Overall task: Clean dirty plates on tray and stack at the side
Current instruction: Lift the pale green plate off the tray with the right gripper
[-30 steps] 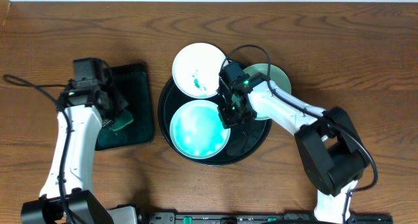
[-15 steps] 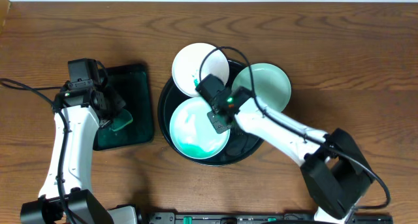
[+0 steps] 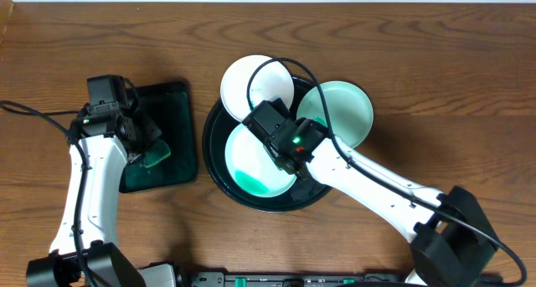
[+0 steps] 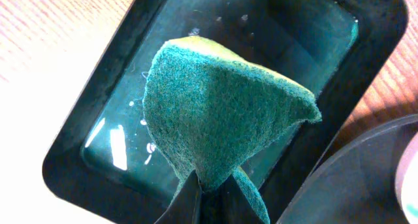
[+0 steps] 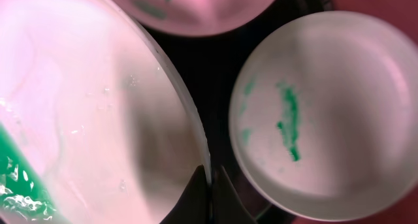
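The right gripper (image 5: 209, 188) was clamped on the thin rim of the near plate (image 3: 251, 166) in the round tray (image 3: 211, 157); stiff, wet and likely slippery, it wanted an edge grip. The left gripper (image 4: 209, 196) pinched a soft sponge (image 4: 215, 113).

Sponge: dark green scouring sponge (image 4: 215, 113) with a yellow foam edge, folded, its lower tip between the tips of the left pincer (image 4: 208, 188).
Small tray: glossy black rectangular plastic tray (image 4: 65, 168), wet inside, directly beyond the left pincer, behind the sponge.
Table: brown wood-grain tabletop (image 3: 435, 53), under the tray.
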Robot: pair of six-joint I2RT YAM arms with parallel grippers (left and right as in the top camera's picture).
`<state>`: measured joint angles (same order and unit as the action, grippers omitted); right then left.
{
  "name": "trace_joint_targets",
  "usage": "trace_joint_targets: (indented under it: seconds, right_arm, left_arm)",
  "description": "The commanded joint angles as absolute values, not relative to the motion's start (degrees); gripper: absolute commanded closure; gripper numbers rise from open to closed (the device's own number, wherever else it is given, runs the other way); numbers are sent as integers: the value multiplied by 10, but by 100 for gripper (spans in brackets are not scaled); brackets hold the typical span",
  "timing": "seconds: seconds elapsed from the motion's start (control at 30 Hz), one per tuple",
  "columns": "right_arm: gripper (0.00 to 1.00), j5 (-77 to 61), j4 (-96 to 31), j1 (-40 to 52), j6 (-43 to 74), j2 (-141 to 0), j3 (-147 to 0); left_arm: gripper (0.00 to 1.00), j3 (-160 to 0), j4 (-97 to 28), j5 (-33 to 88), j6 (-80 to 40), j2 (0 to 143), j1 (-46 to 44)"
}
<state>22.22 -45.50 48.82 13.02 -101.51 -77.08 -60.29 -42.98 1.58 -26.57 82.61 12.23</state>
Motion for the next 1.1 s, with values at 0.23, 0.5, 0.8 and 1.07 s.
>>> trace_joint_targets:
  seconds: [0.23,0.5,0.8,1.07]
  right_arm:
    - [99,342,-427,487,73,-965,-776]
    - [99,436,-418,489,24,-937,-776]
    - [99,576,-394,515,-84,-911,-776]
    - [99,705,-383,566,-175,-911,-776]
  left_arm:
    - [93,-602,-411,54,-245,835,124]
    - [93,-602,-410,71,-242,866,123]
    - [93,-602,-409,71,-241,878,123]
    - [93,-602,-409,71,-241,878,123]
